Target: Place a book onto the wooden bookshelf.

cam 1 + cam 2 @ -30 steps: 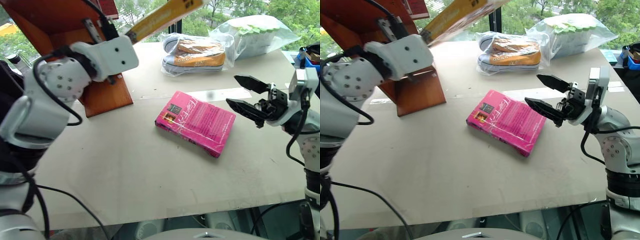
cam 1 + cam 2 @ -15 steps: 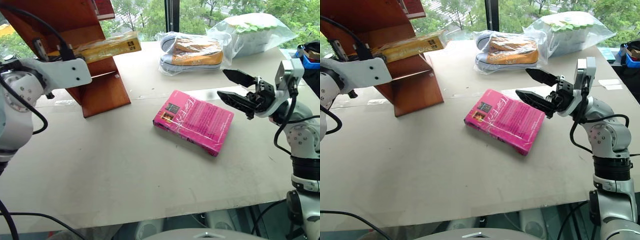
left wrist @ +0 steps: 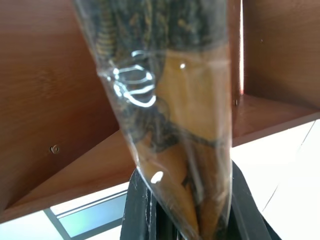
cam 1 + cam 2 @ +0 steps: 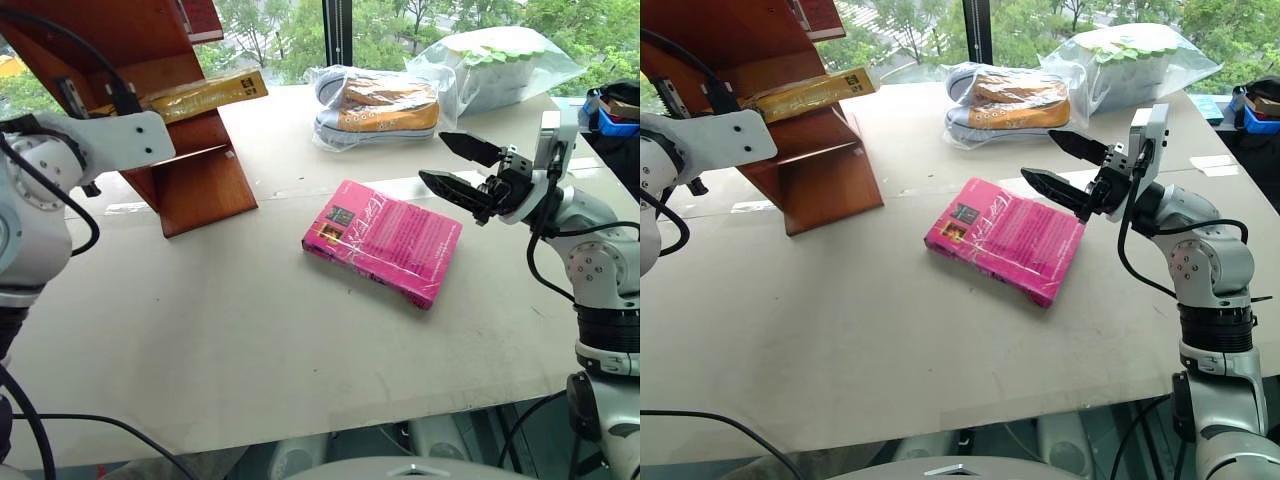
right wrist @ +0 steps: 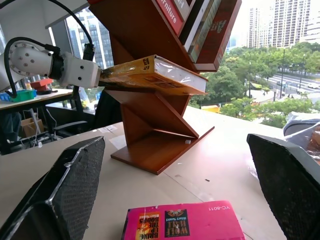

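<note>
**Book lies on a shelf board, left fingers around its end**

The book (image 4: 205, 94) lies flat on a board of the bookshelf (image 4: 200, 185), at 10 o'clock on the surface (image 4: 250, 340). Its outer end juts past the board's edge toward 2 o'clock. The left gripper (image 3: 187, 220) has its fingers either side of the book's near end; whether they press it I cannot tell. Books stand in the shelf compartment above; one red spine ends in "rniture".

The pink book (image 4: 383, 241) lies flat mid-surface, well clear of every edge, with bare surface all around it and a wide empty stretch toward 6 and 7 o'clock. Its end reads "BRING UP THE BODIES", "Hilary Mantel" and "YC-8011". The right gripper (image 4: 462, 169) hovers well above its 2 o'clock corner, fingers wide, holding nothing.

Bagged shoes (image 4: 382, 104) and a second bag (image 4: 505, 66) sit along the far edge at 12 to 1 o'clock.
</note>
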Motion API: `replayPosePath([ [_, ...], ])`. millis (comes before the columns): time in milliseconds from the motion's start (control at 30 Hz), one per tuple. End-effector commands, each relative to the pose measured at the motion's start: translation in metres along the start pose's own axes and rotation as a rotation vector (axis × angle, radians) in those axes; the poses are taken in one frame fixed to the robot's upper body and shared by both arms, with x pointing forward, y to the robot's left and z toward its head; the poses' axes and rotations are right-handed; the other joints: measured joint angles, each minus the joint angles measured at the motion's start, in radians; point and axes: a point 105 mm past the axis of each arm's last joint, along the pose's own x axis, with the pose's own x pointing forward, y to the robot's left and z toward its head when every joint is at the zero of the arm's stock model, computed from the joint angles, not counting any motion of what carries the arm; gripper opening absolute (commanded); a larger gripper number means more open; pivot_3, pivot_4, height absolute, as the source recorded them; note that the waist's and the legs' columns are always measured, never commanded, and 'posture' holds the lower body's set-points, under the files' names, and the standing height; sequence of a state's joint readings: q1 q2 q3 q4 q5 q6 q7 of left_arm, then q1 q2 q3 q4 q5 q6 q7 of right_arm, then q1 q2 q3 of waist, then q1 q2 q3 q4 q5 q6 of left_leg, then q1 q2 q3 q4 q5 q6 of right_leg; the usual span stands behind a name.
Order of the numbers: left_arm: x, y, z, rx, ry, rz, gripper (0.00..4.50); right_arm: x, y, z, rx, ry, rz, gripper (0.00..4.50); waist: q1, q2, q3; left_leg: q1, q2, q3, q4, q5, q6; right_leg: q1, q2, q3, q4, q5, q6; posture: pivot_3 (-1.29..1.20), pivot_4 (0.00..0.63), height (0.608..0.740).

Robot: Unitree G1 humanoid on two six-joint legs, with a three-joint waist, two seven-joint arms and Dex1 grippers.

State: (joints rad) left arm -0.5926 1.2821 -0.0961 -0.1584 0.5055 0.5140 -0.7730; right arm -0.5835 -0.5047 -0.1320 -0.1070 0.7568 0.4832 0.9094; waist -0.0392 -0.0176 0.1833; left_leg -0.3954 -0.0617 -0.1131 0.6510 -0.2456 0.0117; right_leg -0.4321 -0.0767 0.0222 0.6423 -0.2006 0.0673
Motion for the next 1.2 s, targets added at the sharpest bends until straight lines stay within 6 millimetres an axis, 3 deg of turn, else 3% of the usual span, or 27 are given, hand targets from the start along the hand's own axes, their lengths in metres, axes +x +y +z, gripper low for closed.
replayPosePath([
  [33,-0.004,0.016,-0.001,0.008,0.020,0.049,2.21,-0.002,0.002,0.011,-0.038,-0.024,0.003,4.50,-0.001,0.000,0.000,0.000,0.000,0.000,0.000,0.000,0.000,0.000,0.000,0.000,0.000,0.000,0.000,0.00,0.150,0.740],
  [200,-0.010,0.018,-0.006,-0.008,0.049,0.040,4.46,-0.003,0.001,0.008,-0.032,-0.023,-0.002,4.50,-0.003,0.000,0.000,0.000,0.000,0.000,0.000,0.000,0.000,0.000,0.000,0.000,0.001,0.000,0.000,0.00,0.150,0.740],
  [400,-0.034,0.021,-0.022,-0.095,0.109,0.078,4.46,-0.002,-0.010,0.004,-0.023,-0.005,-0.006,4.50,-0.005,0.000,0.000,0.000,0.001,0.001,0.000,0.000,0.000,-0.001,0.001,0.001,0.001,0.000,0.000,0.00,0.150,0.740],
  [533,-0.052,0.024,-0.013,-0.169,0.066,0.129,4.46,-0.003,-0.015,0.001,-0.028,0.009,0.002,4.50,-0.002,0.000,0.000,0.000,0.001,0.001,0.000,0.000,0.000,-0.002,0.000,0.002,0.001,0.000,0.000,0.00,0.150,0.740],
  [667,-0.074,0.038,-0.012,-0.224,0.052,0.239,4.46,-0.003,-0.015,-0.004,-0.025,0.014,0.004,4.50,-0.002,0.000,0.000,0.000,0.001,0.001,0.001,0.000,0.000,-0.001,0.001,0.001,0.001,0.000,0.000,0.00,0.150,0.740],
  [800,-0.078,0.036,0.002,-0.316,-0.029,0.253,4.46,-0.007,-0.016,-0.004,-0.029,0.021,-0.004,4.50,-0.002,0.000,0.000,0.000,0.001,0.001,0.001,0.000,0.000,-0.001,0.001,0.001,0.002,0.000,0.000,0.00,0.150,0.740],
  [833,-0.072,0.024,0.015,-0.386,-0.096,0.206,4.46,-0.008,-0.016,-0.004,-0.033,0.022,-0.009,4.50,-0.002,0.000,0.000,0.000,0.001,0.001,0.001,0.000,0.000,-0.001,0.001,0.001,0.002,0.000,0.000,0.00,0.150,0.740],
  [933,-0.055,-0.014,0.081,-0.654,-0.392,0.049,4.46,-0.011,-0.016,-0.004,-0.045,0.026,-0.026,4.50,0.013,0.002,-0.002,0.001,0.000,0.000,0.003,0.000,0.000,0.002,0.000,0.001,0.002,0.000,0.000,0.00,0.150,0.740],
  [1100,-0.043,-0.045,0.158,-0.877,-0.639,-0.012,4.46,-0.018,-0.013,-0.002,-0.067,0.032,-0.060,4.50,0.021,-0.001,-0.001,-0.003,0.000,-0.004,0.013,0.000,-0.001,0.002,-0.001,0.000,0.004,0.002,0.000,0.00,0.150,0.740],
  [1200,-0.024,-0.055,0.183,-0.925,-0.681,0.062,3.65,-0.021,-0.011,-0.001,-0.073,0.032,-0.080,4.50,0.025,0.002,-0.003,-0.001,0.000,-0.004,0.013,0.000,-0.001,0.002,-0.001,0.003,0.005,0.002,0.000,0.00,0.150,0.740],
])
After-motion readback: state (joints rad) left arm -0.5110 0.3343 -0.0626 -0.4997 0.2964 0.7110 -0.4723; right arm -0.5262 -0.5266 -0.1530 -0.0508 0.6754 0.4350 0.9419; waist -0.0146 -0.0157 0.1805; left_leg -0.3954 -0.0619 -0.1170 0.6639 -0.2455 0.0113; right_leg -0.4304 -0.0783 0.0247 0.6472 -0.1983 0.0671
